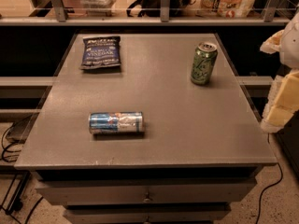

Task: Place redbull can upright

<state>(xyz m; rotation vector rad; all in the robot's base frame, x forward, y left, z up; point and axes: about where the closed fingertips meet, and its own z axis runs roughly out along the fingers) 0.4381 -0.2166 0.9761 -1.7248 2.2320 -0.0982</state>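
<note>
The redbull can [116, 122], slim with blue and silver panels, lies on its side on the grey table top [168, 106], front left of centre, its long axis running left to right. My gripper [282, 90] shows as white and pale yellow parts at the right edge of the camera view, beside the table's right side and well away from the can. It holds nothing that I can see.
A wider green can [203, 63] stands upright at the back right of the table. A dark blue chip bag [100, 52] lies flat at the back left. Drawers sit below the table's front edge [145, 163]. Cables lie on the floor at both sides.
</note>
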